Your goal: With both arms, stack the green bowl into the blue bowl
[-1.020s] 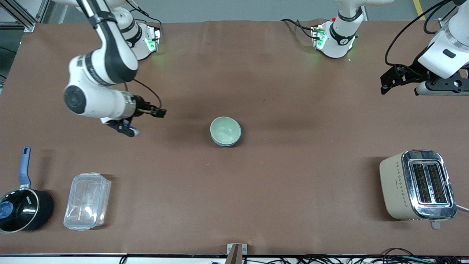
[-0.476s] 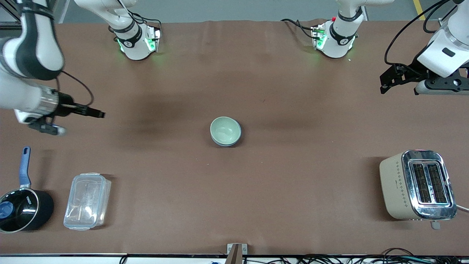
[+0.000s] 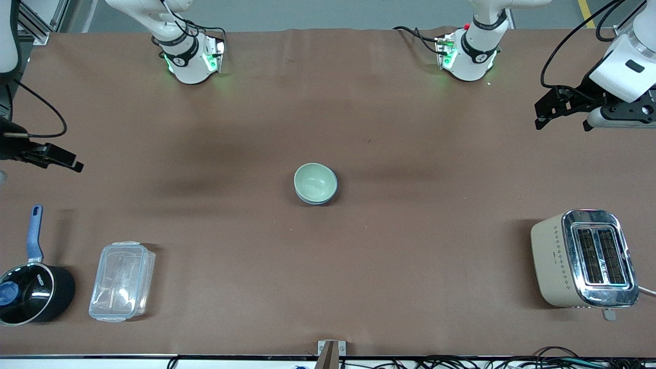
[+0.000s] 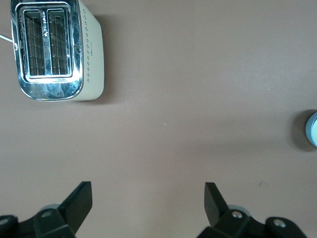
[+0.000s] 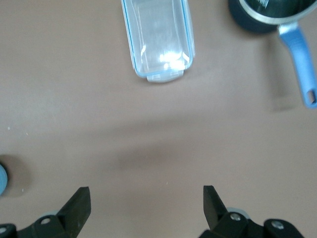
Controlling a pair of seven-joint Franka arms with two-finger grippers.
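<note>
The pale green bowl sits nested inside the blue bowl at the middle of the table; only the blue bowl's outer rim shows around it. Both grippers are far from the bowls. My left gripper is open and empty, up over the left arm's end of the table. My right gripper is open and empty, over the right arm's end of the table; in the front view the arm behind it is mostly cut off by the frame's edge. A sliver of the stacked bowls shows at the edge of the left wrist view and of the right wrist view.
A cream and chrome toaster stands near the front camera at the left arm's end; it also shows in the left wrist view. A clear plastic container and a black saucepan with a blue handle sit at the right arm's end.
The right arm has swung away from beside the bowls toward its end of the table, nearly out of the front view. The left arm has shifted slightly. The bowls have not moved.
</note>
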